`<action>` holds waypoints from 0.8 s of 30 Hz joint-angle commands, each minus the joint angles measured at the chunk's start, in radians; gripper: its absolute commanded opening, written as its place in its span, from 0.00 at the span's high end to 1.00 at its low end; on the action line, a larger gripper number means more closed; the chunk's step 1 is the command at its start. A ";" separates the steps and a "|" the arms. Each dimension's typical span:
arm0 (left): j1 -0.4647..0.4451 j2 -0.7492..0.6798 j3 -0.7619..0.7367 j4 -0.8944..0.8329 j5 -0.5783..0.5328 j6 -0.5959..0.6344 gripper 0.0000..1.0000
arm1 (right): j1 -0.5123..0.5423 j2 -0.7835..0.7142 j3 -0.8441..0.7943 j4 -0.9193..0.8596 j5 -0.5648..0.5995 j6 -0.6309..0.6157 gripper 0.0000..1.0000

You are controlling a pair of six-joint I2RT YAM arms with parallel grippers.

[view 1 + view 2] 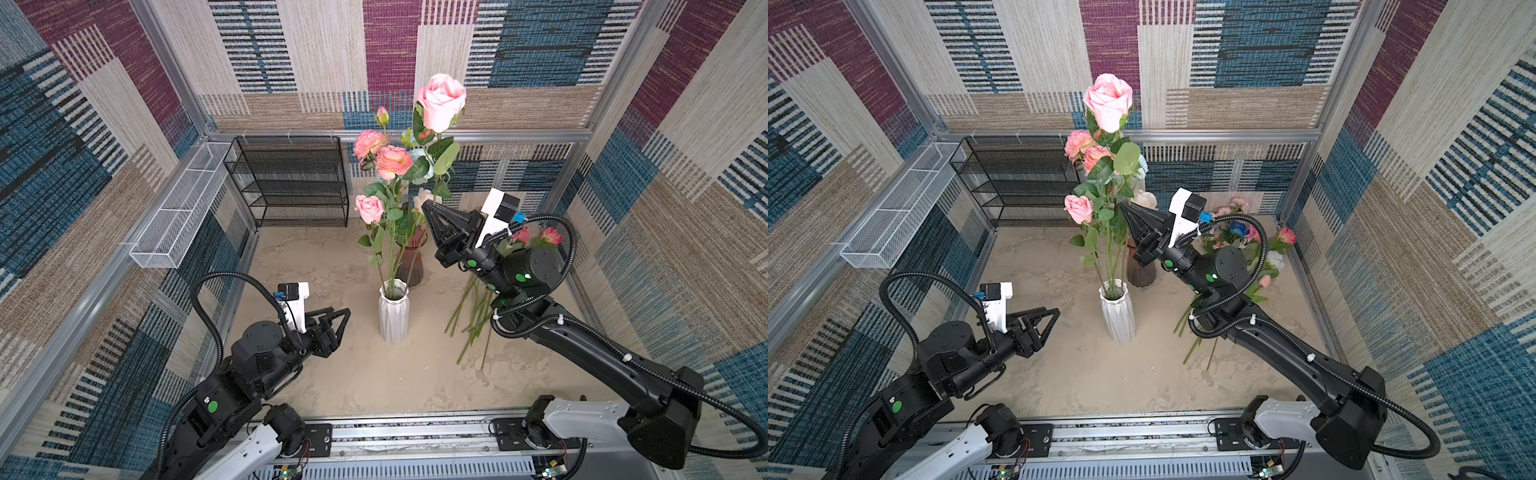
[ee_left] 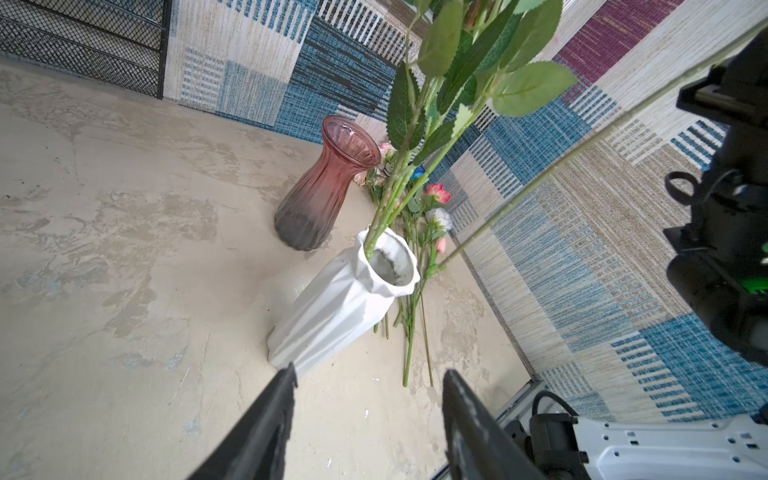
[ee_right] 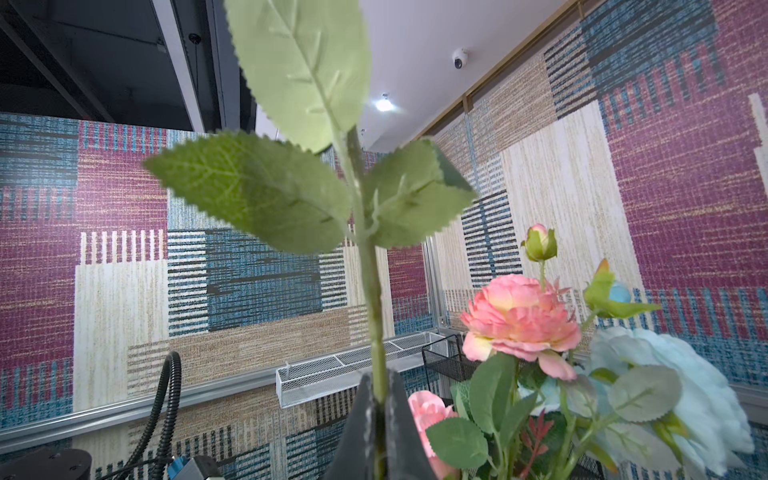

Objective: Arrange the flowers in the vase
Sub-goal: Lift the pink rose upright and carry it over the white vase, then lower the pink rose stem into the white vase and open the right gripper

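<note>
At table centre, white vase (image 1: 393, 311) holds several pink and peach flowers (image 1: 384, 160), upright. Right gripper (image 1: 426, 204) clenched on the stem of tall pink rose (image 1: 441, 102), raised above the vase; lower stem end near the rim. Left gripper (image 1: 343, 312) released, empty, left of the vase. Loose flowers (image 1: 473, 316) lie right, under the right arm. Red glass vase (image 1: 411, 259) just behind.

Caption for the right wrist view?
Right gripper pinching a leafy stem, a pink bloom and a pale blue bloom beside it.

Loose flowers (image 1: 1286, 236) mostly hidden behind right arm (image 1: 1287, 345); red vase (image 1: 1142, 272) top hidden too; nearest leaf (image 3: 299, 70) blurred, cut off.
</note>
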 commanded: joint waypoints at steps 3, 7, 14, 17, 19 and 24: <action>0.000 0.002 0.001 0.016 0.004 -0.007 0.42 | 0.001 0.056 0.007 0.105 0.022 -0.014 1.00; 0.001 0.006 -0.001 0.014 0.006 -0.005 0.42 | 0.002 0.088 -0.042 0.132 0.032 -0.010 1.00; 0.001 0.011 -0.010 0.038 0.021 -0.009 0.42 | 0.004 0.045 -0.188 0.118 0.036 0.061 0.80; 0.000 0.022 -0.011 0.049 0.031 -0.007 0.42 | 0.010 0.008 -0.238 0.061 0.047 0.091 0.63; 0.000 0.033 -0.008 0.054 0.037 -0.004 0.42 | 0.011 -0.022 -0.266 -0.004 0.049 0.115 0.54; 0.000 0.050 -0.008 0.059 0.054 -0.007 0.42 | 0.012 -0.125 -0.351 -0.197 0.062 0.188 0.40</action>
